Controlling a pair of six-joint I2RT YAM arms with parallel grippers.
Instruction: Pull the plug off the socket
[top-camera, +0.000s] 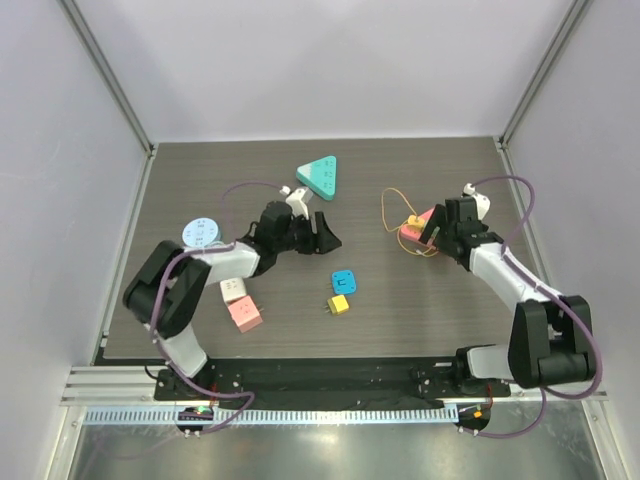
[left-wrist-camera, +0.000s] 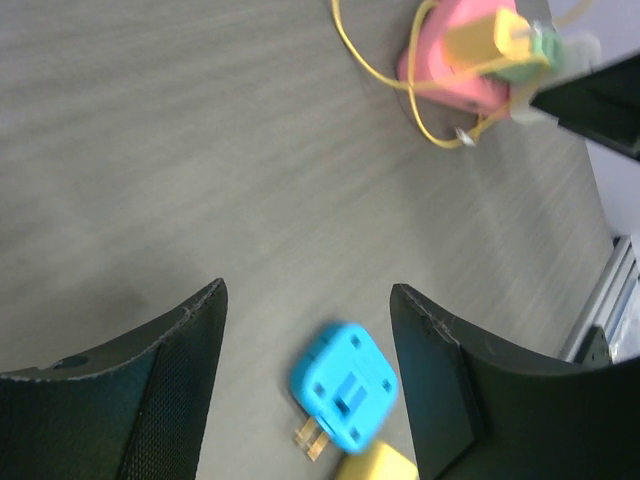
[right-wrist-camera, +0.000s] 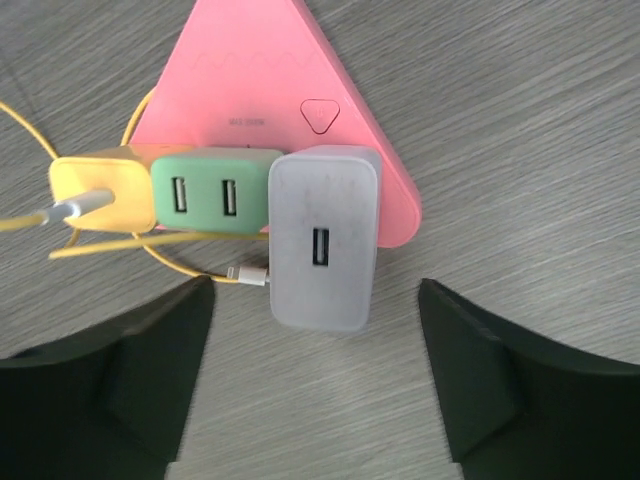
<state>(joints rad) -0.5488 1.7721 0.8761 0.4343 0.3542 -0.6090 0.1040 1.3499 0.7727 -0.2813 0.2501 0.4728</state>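
the left gripper is hovering over the grey wooden table, its dark fingers standing wide apart. a blue adapter is lying in the gap, prongs pointing down-left, just beside a yellow block. at top right, a pink socket is carrying a yellow plug and a green plug, a yellow cable looping beside it.
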